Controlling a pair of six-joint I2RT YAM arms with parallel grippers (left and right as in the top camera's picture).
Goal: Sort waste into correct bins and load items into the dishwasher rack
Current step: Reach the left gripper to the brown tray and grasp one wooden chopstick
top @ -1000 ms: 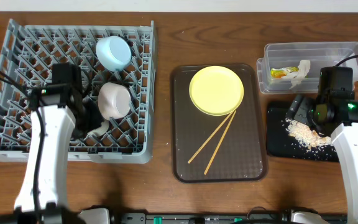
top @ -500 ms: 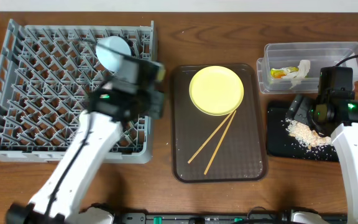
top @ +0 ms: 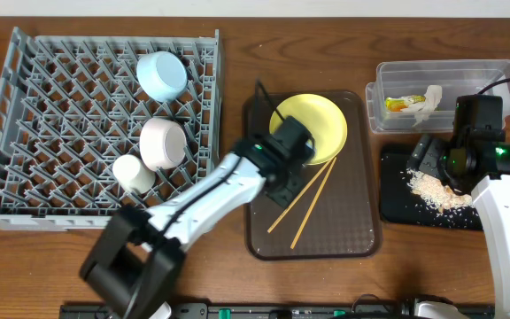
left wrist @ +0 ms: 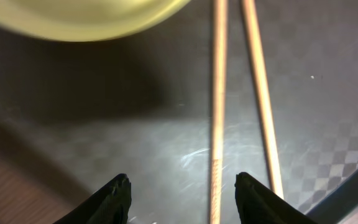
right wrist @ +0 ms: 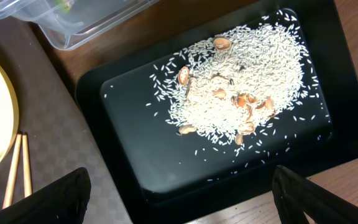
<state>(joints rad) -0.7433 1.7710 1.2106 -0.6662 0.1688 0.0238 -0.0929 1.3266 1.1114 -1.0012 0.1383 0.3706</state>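
Our left claw point(left wrist: 184, 198) hangs low over the brown serving tray point(left wrist: 104, 137) with its fingers partly open and nothing held. The wooden chopsticks point(left wrist: 219, 112) lie flat just below it. One stick runs straight through the gap between the fingers. The other sits out by the finger on the right of the wrist view, at or just past its tip. The yellow plate point(left wrist: 73, 18) lies ahead of the claw, near but apart from it.

We judge the step in hand to be picking up the chopsticks for the dishwasher rack point(top: 25, 177), which lies well off to the claw's side. It holds the light blue bowl point(top: 162, 74), the white bowl point(top: 162, 142) and the small white cup point(top: 132, 173). To do it well, we would shift toward the outer stick until both lie inside the gap. Then we would lower to the tray and close gently so they roll together rather than cross.

Our right claw point(right wrist: 182, 199) is wide and also empty. It hovers over the black tray point(right wrist: 142, 155), with the rice point(right wrist: 241, 93) ahead of it and the clear tub point(right wrist: 86, 25) beyond that.

The near ends of the sticks are cut off by the frame. The plate is blurred, and we cannot tell whether the left fingertips touch the tray. From overhead, the arm covers the left claw and part of the plate.
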